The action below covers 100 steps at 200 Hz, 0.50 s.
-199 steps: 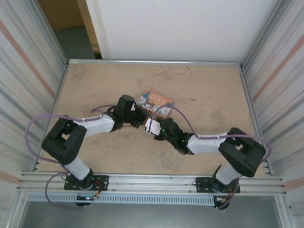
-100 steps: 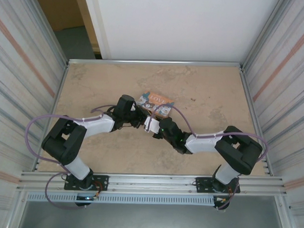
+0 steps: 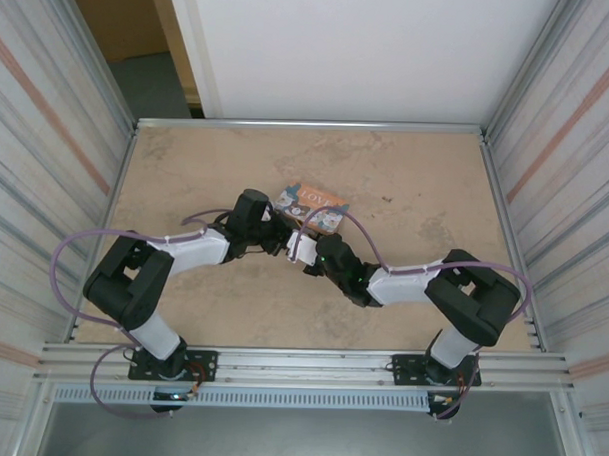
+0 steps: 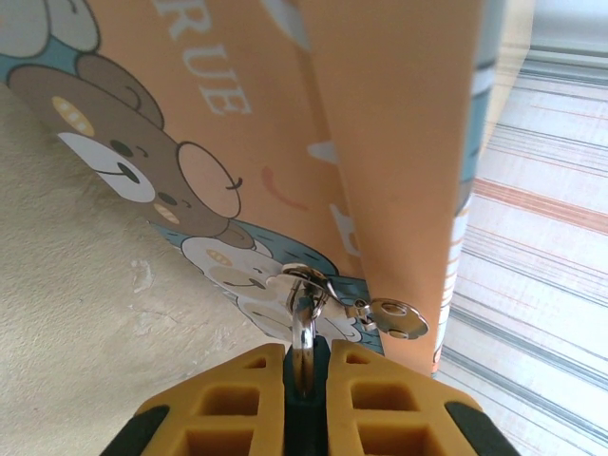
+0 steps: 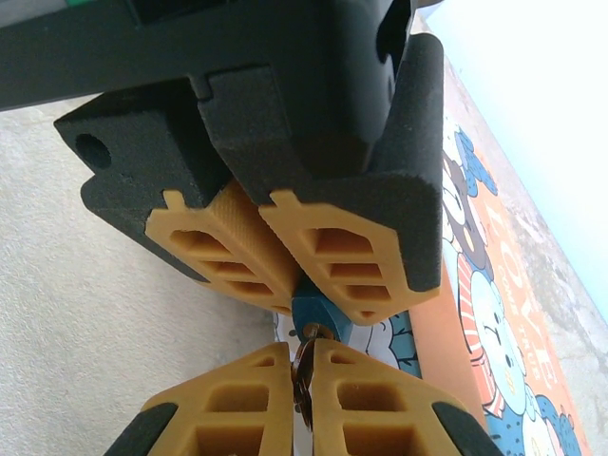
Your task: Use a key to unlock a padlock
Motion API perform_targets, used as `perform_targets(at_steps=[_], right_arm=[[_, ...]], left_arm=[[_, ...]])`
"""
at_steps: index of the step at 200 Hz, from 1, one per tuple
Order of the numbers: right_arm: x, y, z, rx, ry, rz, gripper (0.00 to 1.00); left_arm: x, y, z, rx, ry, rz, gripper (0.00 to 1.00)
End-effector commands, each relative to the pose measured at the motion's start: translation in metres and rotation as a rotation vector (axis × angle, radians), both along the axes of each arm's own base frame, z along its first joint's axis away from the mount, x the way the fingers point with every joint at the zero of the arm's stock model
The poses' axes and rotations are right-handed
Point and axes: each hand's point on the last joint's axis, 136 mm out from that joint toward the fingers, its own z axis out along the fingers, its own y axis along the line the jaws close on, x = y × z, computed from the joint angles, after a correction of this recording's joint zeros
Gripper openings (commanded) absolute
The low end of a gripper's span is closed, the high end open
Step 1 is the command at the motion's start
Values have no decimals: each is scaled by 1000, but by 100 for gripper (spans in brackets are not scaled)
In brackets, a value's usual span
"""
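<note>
Left gripper [image 5: 317, 296]: jaws clamped on the padlock [image 5: 318, 312]. It sits right at my left fingertips, pinched from both sides, with the blue-teal body poking out just past the pads.

From the left wrist, the silvery shackle [image 4: 302, 334] runs straight out ahead of my left fingers. It meets a metal clasp [image 4: 304, 281] on the orange box [image 4: 380, 114]. A small silver tab [image 4: 394, 318] sits just right of that clasp; can't tell what it is.

Right gripper [image 5: 302, 353]: jaws pinched together on a thin metal piece that reads as the key [image 5: 305, 369]. The padlock is directly ahead of my right fingertips, its exposed end against the key. Can't tell whether the key is seated in the keyway.

From above, my two grippers are nose to nose over the middle of the table [image 3: 416, 182], padlock between them. The box is just beyond both sets of fingertips, on the far side.

Count:
- padlock: 1
- key: 1
- box: 1
- grippers: 2, both closed on something
</note>
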Motion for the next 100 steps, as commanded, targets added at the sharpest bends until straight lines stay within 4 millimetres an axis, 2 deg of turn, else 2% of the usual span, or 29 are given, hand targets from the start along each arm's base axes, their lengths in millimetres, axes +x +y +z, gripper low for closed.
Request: perform_targets(at_steps=[1,100], right_arm=[[8,7,10,56,-17,-42,4],[16,4,11,124,0,-116,0]], left_arm=[[2,-12,20,-61,-49,-38,0],[1,-13,17,-72,-38,-39,0]])
